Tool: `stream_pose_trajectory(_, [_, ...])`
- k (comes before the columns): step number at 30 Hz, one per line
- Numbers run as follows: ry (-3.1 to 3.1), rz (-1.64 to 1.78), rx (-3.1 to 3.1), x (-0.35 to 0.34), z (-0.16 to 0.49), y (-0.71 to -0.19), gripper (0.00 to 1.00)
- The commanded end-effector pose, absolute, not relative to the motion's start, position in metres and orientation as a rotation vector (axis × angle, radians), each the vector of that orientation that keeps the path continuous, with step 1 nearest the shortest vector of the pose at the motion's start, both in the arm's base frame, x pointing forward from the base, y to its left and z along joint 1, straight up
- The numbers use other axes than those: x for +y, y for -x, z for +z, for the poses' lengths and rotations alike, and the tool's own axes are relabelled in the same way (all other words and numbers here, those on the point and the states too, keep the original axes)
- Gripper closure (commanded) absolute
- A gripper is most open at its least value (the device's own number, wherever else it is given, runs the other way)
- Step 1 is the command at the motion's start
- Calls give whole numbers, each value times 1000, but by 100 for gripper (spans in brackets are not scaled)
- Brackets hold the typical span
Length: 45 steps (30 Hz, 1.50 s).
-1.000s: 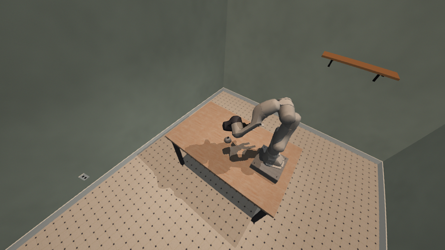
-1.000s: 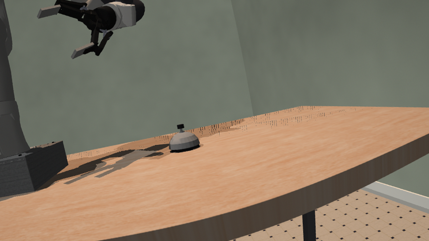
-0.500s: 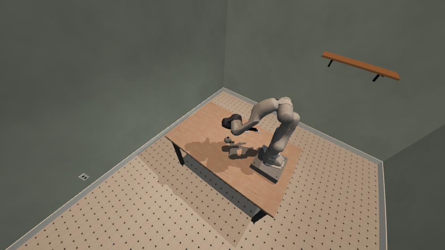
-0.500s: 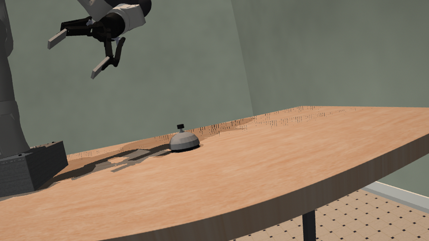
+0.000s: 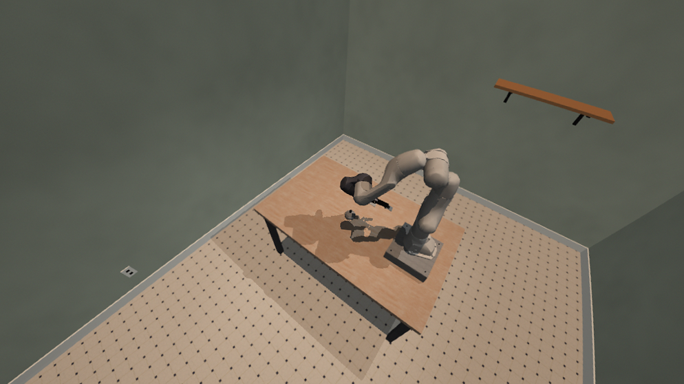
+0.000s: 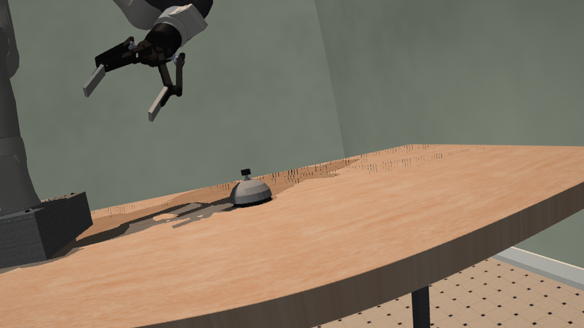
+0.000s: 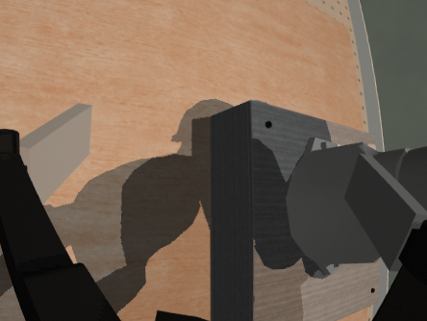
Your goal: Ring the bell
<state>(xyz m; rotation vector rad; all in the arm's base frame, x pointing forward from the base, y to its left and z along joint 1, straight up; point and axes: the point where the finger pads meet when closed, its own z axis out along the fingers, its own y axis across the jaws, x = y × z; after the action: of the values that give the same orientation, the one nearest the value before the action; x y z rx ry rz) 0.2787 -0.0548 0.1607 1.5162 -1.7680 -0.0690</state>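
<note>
Top view looked down from high room corner, far off. Exterior view sat low at table (image 6: 390, 230) edge, close, facing wall. Wrist view pointed down at tabletop and arm base (image 7: 230, 215). All shared table.
</note>
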Motion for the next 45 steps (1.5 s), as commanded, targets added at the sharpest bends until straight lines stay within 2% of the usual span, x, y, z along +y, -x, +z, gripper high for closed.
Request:
stream_pose_trajectory(1, [-1421,-4,-1939,-47,145,-295,0])
stream_pose_trajectory(45, [-721,29,-2811,-21,90,-424,0])
